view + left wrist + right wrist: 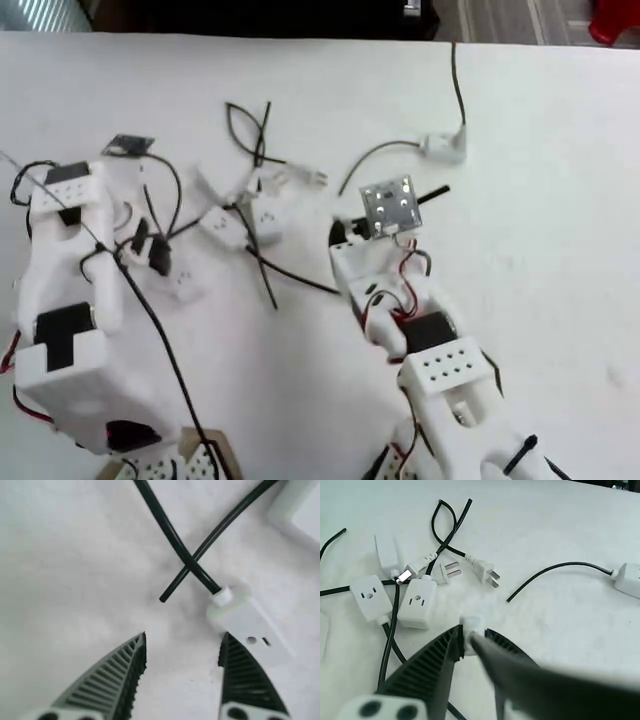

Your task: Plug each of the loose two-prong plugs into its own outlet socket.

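White plug (298, 176) lies flat, long axis nine-to-three, prongs toward three o'clock (high view); right gripper (468, 632) clamps a white piece (472, 621), left gripper (183, 640) gapes

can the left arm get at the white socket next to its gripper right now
Probably yes. The left gripper is open, and the socket lies bare right beside one finger. The crossed cables sit beyond it, not in the way. A small sideways shift should straddle it.
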{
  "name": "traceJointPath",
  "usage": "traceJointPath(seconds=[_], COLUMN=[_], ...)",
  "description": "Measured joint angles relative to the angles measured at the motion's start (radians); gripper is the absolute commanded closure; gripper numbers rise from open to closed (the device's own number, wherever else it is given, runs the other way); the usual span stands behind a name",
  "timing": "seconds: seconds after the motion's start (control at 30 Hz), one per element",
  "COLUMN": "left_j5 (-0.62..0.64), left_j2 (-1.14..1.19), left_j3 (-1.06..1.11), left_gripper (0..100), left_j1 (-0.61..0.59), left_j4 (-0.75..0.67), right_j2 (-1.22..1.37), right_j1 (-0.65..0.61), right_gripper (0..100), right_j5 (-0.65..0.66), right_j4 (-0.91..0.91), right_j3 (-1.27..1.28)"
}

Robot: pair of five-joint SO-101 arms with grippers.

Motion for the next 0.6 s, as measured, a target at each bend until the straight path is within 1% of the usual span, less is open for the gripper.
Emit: traceJointPath(seconds=[0.1,0.2,0.33,0.47,0.6], left_j5=[-0.017,-0.074,-0.114,-0.124,-0.124], left_j2=[0.000,-0.012,-0.123,-0.232,-0.244], left_j3=[-0.002,-0.008,-0.008,-0.008,-0.006], left_gripper=[76,76,76,76,76], left_j1=[0.002,0.000,-0.023,-0.021,0.026], left_j4=[0.006,0.061,0.127,0.181,0.184], right_j2=[0.000,0.000,0.000,0.000,0.000], right_j1=[0.003,0.000,0.002,0.000,0.005], right_gripper=[98.2,98.2,98.2,98.2,98.2], right_j5=[0.000,0.000,0.000,0.000,0.000], right_j4=[0.000,0.000,0.000,0.000,0.000], right_j3=[0.000,0.000,0.000,0.000,0.000])
